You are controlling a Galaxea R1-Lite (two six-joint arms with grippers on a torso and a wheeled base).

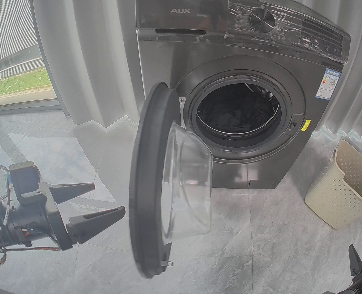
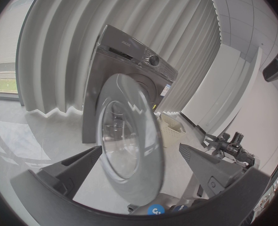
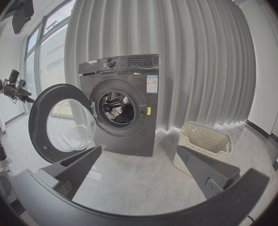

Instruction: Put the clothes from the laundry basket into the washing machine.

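Observation:
A grey front-loading washing machine (image 1: pixel 230 54) stands ahead with its round door (image 1: pixel 156 180) swung wide open toward me. Dark clothes (image 1: pixel 234 111) lie inside the drum. The cream laundry basket (image 1: pixel 348 184) sits on the floor to the machine's right, and its inside looks bare in the right wrist view (image 3: pixel 204 140). My left gripper (image 1: pixel 107 201) is open and holds nothing, low at the left, just outside the door's edge. My right gripper (image 3: pixel 139 154) is open with nothing in it, held back from the machine and basket; its fingertips (image 1: pixel 354 258) show at the lower right.
White pleated curtains (image 1: pixel 95 50) hang behind the machine. A window (image 1: pixel 13 54) is at the far left. Grey tiled floor (image 1: pixel 270 241) lies open between me and the machine. The open door (image 2: pixel 129 135) stands close in front of my left gripper.

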